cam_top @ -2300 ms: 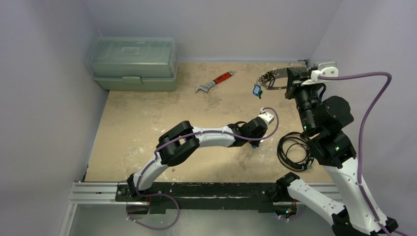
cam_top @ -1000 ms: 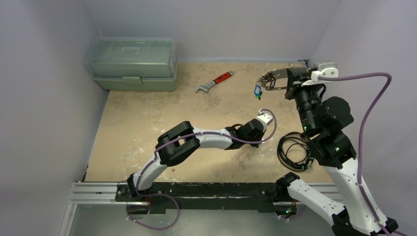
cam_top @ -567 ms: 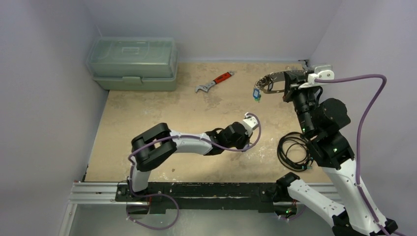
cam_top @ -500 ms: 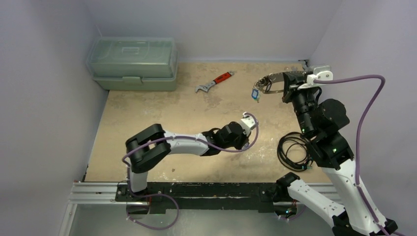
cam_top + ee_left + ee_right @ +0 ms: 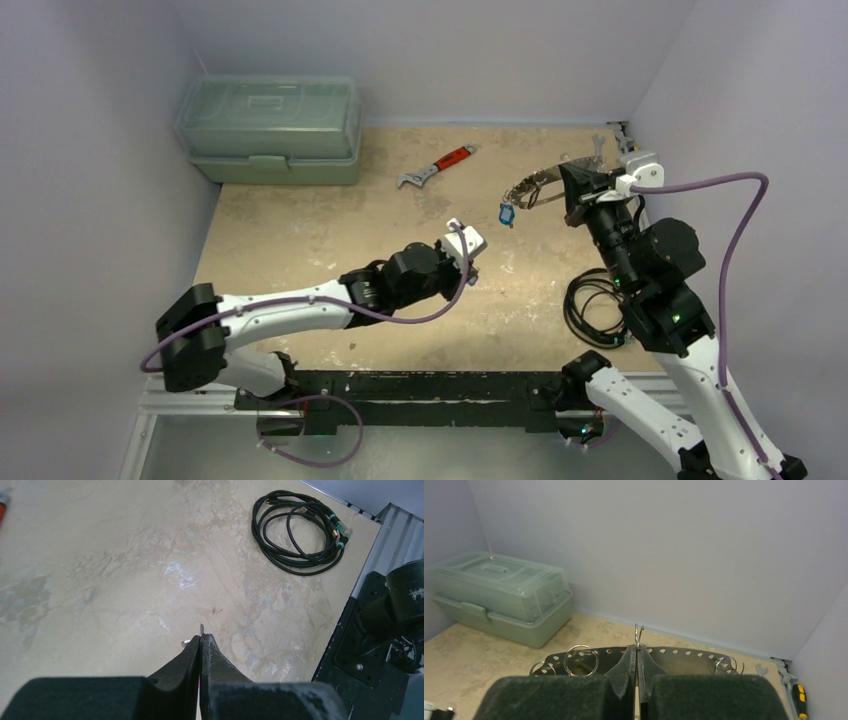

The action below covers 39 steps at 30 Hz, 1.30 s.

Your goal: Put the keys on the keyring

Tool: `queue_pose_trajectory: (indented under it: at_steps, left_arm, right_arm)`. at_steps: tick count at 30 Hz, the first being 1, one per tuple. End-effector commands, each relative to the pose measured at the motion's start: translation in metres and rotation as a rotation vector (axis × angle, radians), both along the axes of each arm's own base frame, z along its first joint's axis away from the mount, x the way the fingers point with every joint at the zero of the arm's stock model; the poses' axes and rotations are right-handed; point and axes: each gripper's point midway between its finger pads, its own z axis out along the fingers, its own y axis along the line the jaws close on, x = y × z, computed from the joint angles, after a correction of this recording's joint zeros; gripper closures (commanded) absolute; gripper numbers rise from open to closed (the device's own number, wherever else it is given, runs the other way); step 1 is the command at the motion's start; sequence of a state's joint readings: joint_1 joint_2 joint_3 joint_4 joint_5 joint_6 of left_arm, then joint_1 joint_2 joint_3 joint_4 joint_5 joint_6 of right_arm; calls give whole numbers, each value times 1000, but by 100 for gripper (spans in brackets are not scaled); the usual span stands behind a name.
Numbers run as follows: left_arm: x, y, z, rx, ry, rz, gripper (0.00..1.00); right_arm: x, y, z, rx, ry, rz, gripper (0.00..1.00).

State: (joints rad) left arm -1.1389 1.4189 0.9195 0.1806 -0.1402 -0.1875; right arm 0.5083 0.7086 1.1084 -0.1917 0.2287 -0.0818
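In the top view, a translucent pale-green plastic toolbox [image 5: 270, 128] was seen with its lid shut at the far left of the mottled beige table [image 5: 300, 240]; its contents could not be made out. The keyring [image 5: 538, 186], thin and silvery, was held at the far right by the right gripper [image 5: 565, 190], and a blue-tagged key [image 5: 506, 213] was hung from its left end. The left gripper [image 5: 468, 250] was poised over mid-table, well apart from the ring. A red-handled wrench [image 5: 436, 167] and a coiled black cable [image 5: 598, 305] were laid on the table. In the left wrist view, the left gripper [image 5: 201, 639] was seen fully closed; a small silvery sliver [image 5: 201, 628] showed between its tips, though whether it was gripped could not be told. In the right wrist view, the right gripper [image 5: 637, 650] was clamped tight on the keyring's thin wire [image 5: 637, 630], and a curved perforated metal strip [image 5: 679, 655] bearing small split rings was spread to either side.
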Motion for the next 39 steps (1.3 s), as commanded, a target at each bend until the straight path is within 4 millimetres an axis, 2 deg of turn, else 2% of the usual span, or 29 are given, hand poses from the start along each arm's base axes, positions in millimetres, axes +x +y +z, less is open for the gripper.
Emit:
queue_pose_trajectory:
  at_steps: [1, 8, 11, 17, 21, 30, 39]
  left_arm:
    - [-2, 41, 13, 67, -52, 42, 100]
    - [-4, 102, 35, 140, -135, 136, 100]
    - [1, 126, 44, 168, -189, 199, 100]
    - [5, 154, 57, 207, -292, 243, 100]
    - [3, 160, 67, 198, -340, 229, 100]
    - [-11, 159, 90, 159, -455, 104, 100]
    - [-23, 156, 99, 178, -599, -26, 100]
  right_arm:
    - [-5, 11, 17, 40, -83, 68, 100]
    - [0, 31, 3, -4, -105, 156, 100]
    - [1, 46, -3, -45, -120, 228, 100]
    - [1, 73, -24, -132, -136, 359, 100]
    - [-4, 88, -37, -169, -147, 448, 100]
    - [-22, 121, -66, -201, -141, 670, 100]
    - [-53, 146, -87, -240, -183, 864, 100]
